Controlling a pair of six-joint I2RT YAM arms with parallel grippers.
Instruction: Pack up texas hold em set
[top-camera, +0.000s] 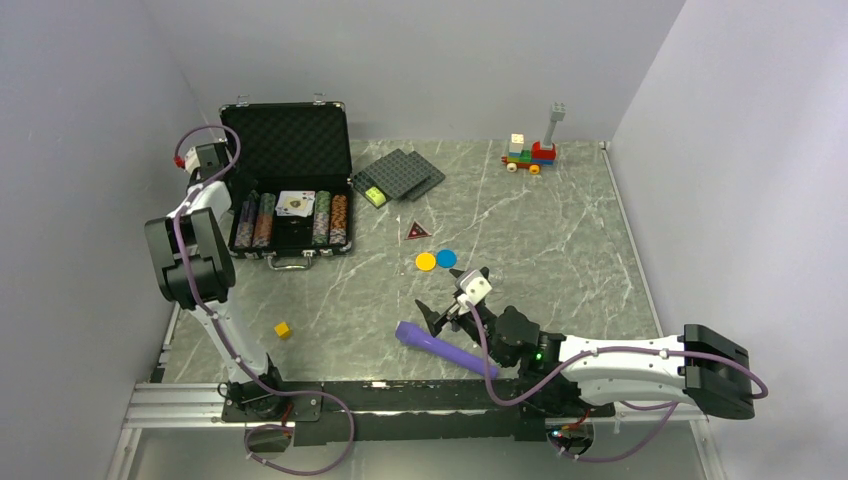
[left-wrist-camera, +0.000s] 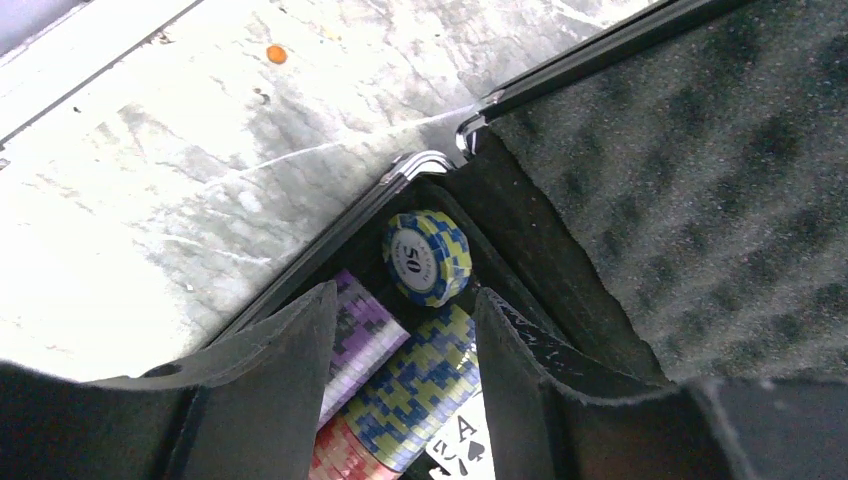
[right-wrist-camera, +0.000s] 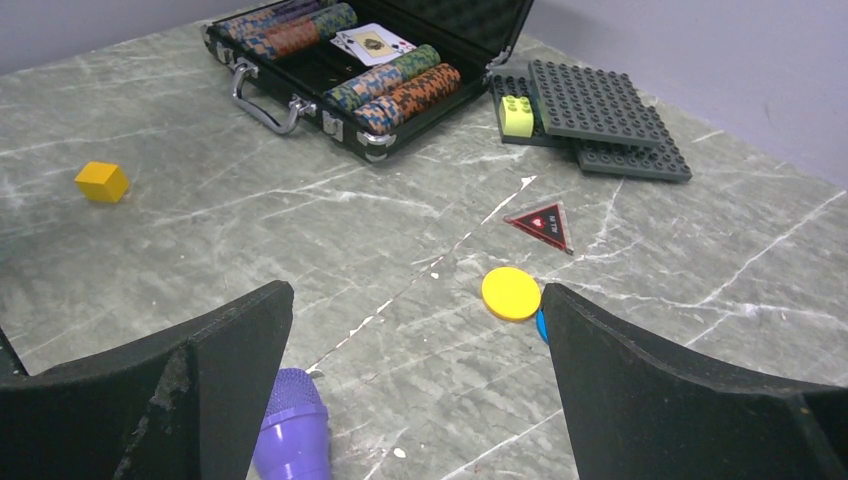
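— What's lying about on the marble table (top-camera: 560, 250)?
— Dark grey studded plates (top-camera: 402, 176), stacked askew at the far middle. A lime brick (top-camera: 375, 196) sits at their left end.
— And over on the right?
— A small brick train (top-camera: 529, 152) near the back wall, with orange wheels and a grey tower (top-camera: 555, 118) at its right end.
— Anything closer in?
— A purple cylinder (top-camera: 440, 347) lying on its side, and a yellow cube (top-camera: 283, 329) well apart to its left.
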